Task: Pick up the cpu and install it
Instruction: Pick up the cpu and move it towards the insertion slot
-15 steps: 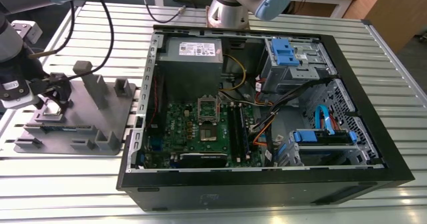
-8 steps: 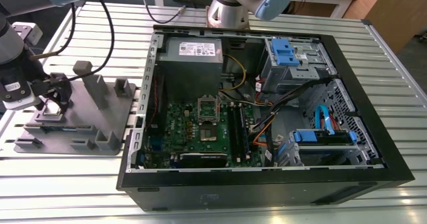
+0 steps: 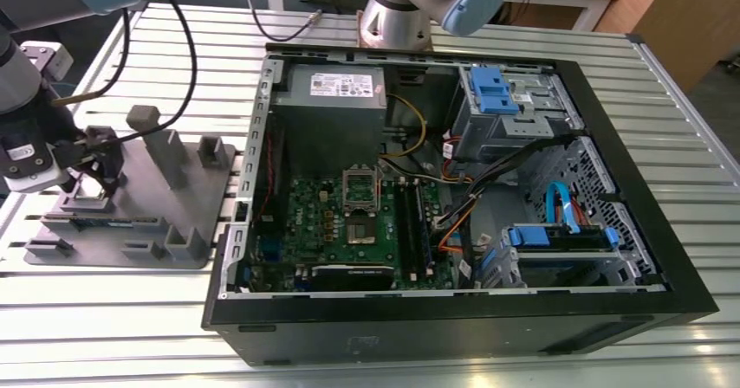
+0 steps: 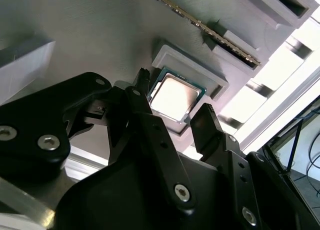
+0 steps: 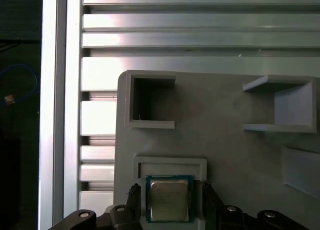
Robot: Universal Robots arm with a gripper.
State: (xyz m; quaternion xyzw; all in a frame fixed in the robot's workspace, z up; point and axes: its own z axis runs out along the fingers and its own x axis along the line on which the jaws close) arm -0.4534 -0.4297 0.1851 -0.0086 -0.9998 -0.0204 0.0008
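— Are the jaws clenched?
— No, released, spread to either side of the cpu [image 5: 169, 199]. It lies flat in a recess of the grey fixture [image 3: 197, 189], at the exterior view's left, beside the open computer case [image 3: 463, 319] on the counter [image 3: 682, 111].

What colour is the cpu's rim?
Green, around the pale silver top of the small square cpu; see first wrist view.
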